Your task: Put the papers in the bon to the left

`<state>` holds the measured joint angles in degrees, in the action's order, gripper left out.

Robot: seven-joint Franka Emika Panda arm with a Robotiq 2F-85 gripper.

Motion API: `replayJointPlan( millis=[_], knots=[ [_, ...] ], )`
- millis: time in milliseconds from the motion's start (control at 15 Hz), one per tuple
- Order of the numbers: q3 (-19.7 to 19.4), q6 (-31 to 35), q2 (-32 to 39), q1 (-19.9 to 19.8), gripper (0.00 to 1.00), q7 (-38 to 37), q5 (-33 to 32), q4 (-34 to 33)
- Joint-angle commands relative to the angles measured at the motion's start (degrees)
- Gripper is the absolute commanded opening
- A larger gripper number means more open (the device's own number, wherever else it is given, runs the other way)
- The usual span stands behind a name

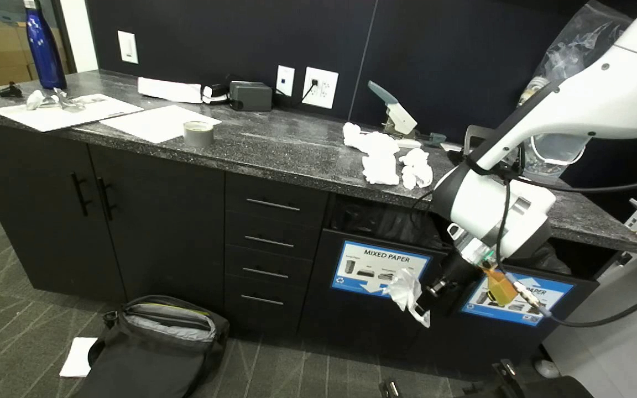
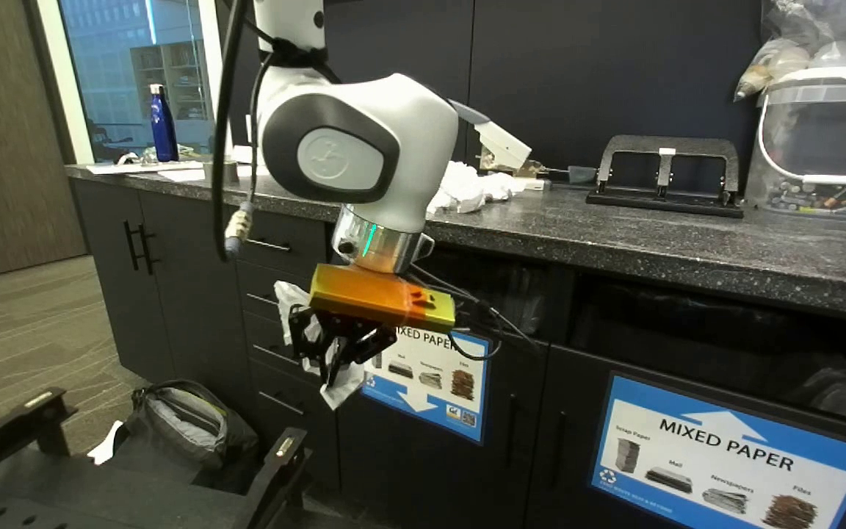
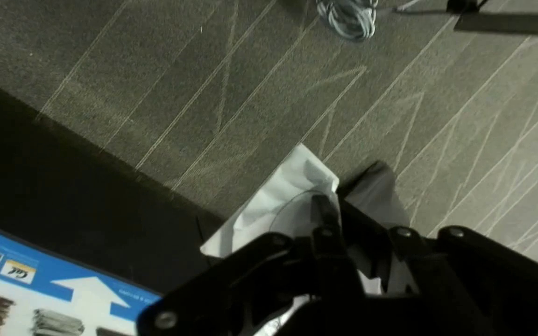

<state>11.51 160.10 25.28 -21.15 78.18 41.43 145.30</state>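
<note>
Above the jaws: bench (image 1: 285, 146), dark, speckled, stone-like top with a straight front edge. Behind the jaws: left-hand bin (image 1: 351, 323), flat matte-black front carrying a rectangular blue-and-white label (image 1: 379, 265), "MIXED PAPER". Its wide opening, with dark plastic liner (image 1: 401, 224) showing, sits higher than the jaws under the bench edge; the upright front panel stands between them and the inside. On the opposite side of the jaws: right-hand bin (image 2: 573, 397), same build. Lower than the jaws and well apart: shoulder bag (image 1: 158, 359), soft dark fabric, grey lining. Higher than the jaws, on the bench: clear plastic bucket (image 2: 819, 150) with white handle; beside it, black hole punch (image 2: 663, 170), long and low. Also up there, near the front edge: papers (image 1: 379, 155), white lumpy wads, loosely bunched. Jaws closed, pinching one creased, thin white paper piece (image 1: 405, 290) with pointed corners, outside the bin.
</note>
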Motion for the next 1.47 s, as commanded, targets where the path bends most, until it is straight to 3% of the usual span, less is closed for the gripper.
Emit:
replayJointPlan(
  millis=[0, 467, 800, 1000, 1067, 1133, 1400],
  knots=[
    [5.82, 6.46, 4.34, -3.84, 0.05, 2.37, 11.22, -6.43],
    [10.42, 19.92, 18.00, -7.51, 0.05, 2.19, 22.37, -27.48],
    [13.42, 29.41, 28.46, -9.40, 0.05, 0.77, 23.15, -43.53],
    [16.66, 37.15, 34.09, -10.98, 0.05, -0.81, 21.57, -48.27],
    [17.41, 39.45, 35.49, -11.08, 0.32, -2.07, 20.89, -49.37],
    [18.86, 41.47, 36.26, -11.77, 0.32, -3.86, 20.11, -49.65],
    [23.96, 48.77, 38.92, -14.99, 0.61, -12.38, 13.41, -49.04]
  ],
)
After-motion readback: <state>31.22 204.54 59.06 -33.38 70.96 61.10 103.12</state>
